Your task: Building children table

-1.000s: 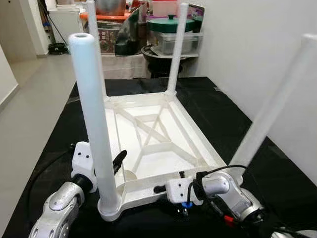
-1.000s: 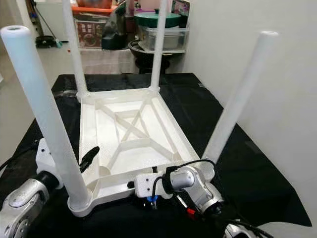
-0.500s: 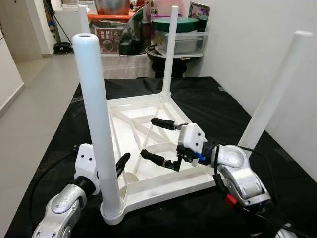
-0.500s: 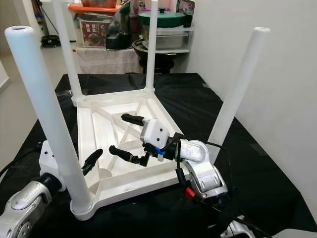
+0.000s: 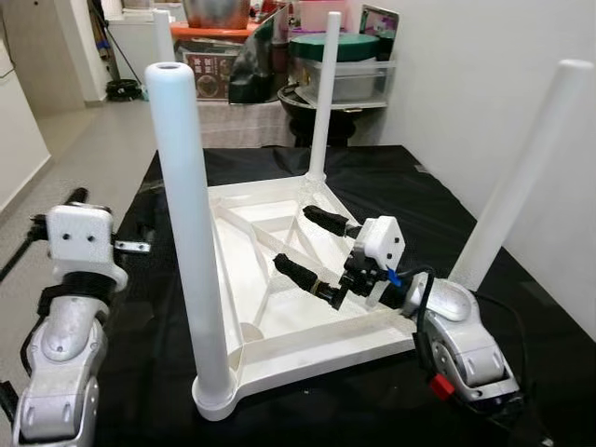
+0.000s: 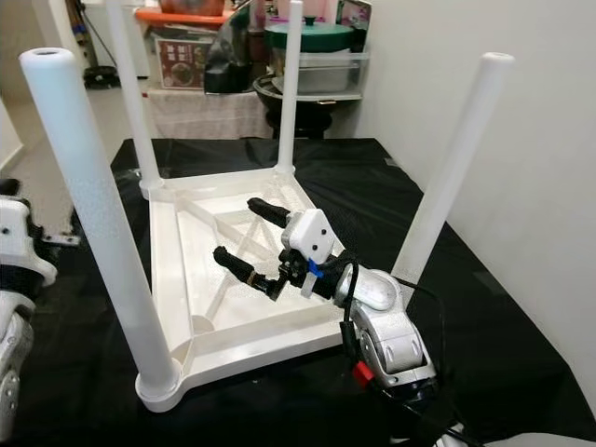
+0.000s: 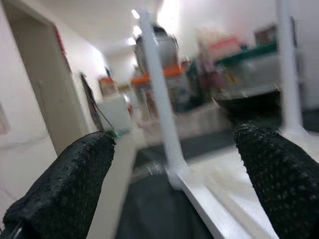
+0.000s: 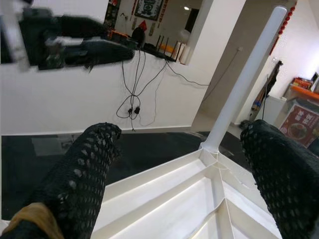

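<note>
A white plastic children's table (image 5: 279,321) lies upside down on a black cloth, with its legs pointing up. The near left leg (image 5: 189,233) is closest to me, and the near right leg (image 5: 521,177) leans by the wall. My right gripper (image 6: 236,228) hovers open over the ribbed underside with nothing between its fingers. In the right wrist view the far left leg (image 8: 244,79) stands between the two black fingers (image 8: 84,169). My left arm (image 5: 79,242) is raised at the left, off the table. Its gripper (image 7: 174,144) is open and empty, facing the table's far end.
The black cloth (image 5: 419,196) covers the worktop around the table. A white wall (image 5: 484,74) runs close along the right. Shelves with pots and storage boxes (image 5: 335,65) stand behind the far edge. Bare floor (image 5: 84,140) lies to the left.
My left arm has lifted away from the near left leg and out to the left. My right gripper swung from the table's near edge to above the underside.
</note>
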Controlling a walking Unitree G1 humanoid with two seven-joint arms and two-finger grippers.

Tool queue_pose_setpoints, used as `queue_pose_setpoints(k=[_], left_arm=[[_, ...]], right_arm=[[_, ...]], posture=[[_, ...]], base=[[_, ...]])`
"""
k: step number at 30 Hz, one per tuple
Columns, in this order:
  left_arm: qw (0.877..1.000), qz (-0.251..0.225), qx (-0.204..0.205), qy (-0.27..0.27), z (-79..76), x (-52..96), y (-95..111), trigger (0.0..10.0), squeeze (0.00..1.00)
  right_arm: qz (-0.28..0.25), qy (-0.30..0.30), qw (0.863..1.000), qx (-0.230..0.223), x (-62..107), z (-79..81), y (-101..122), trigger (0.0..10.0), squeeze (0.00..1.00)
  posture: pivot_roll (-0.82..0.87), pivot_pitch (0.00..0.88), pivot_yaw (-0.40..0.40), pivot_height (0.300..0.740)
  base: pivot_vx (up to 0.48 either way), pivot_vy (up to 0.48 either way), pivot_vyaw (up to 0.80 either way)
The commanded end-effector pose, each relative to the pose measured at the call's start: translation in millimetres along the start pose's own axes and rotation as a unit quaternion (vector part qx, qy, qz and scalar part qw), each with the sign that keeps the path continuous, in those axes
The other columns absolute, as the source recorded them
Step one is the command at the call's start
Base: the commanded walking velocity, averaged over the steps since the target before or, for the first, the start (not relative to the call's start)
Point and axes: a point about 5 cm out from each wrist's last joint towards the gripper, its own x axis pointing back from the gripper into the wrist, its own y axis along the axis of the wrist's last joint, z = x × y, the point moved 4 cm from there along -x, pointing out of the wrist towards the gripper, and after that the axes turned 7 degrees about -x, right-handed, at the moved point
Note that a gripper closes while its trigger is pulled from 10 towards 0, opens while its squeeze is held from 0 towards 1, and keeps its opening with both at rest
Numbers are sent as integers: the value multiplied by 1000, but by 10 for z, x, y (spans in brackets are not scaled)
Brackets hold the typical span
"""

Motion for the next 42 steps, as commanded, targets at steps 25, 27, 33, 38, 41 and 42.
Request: queue_pose_setpoints(k=[25, 27, 33, 38, 41, 42], left_arm=[[997, 72, 1, -17, -347, 491, -190, 10000, 0], [997, 72, 1, -17, -347, 491, -190, 10000, 0], [997, 71, -1, -14, -353, 479, -193, 10000, 0], [994, 89, 31, -58, -491, 506, -258, 10000, 0], [993, 93, 33, -70, -526, 506, -286, 10000, 0], [993, 94, 34, -69, -516, 482, -302, 10000, 0]], right_arm=[[-28, -209, 974, -83, 208, -422, 14, 10000, 0], [-28, -209, 974, -83, 208, -422, 14, 10000, 0], [-26, -215, 973, -84, 229, -425, 5, 10000, 0], [-6, -284, 957, -61, 380, -610, -60, 10000, 0], [16, -318, 945, -70, 448, -675, -153, 10000, 0], [21, -325, 943, -70, 465, -683, -177, 10000, 0]], posture=[[90, 0, -58, 740], [90, 0, -58, 740], [85, 0, -58, 740], [80, 0, -58, 740], [78, 0, -55, 740], [75, 0, -53, 740]], base=[[-178, 0, 0], [-364, 0, 0], [-61, 0, 0], [0, 0, 0], [0, 0, 0], [0, 0, -538]])
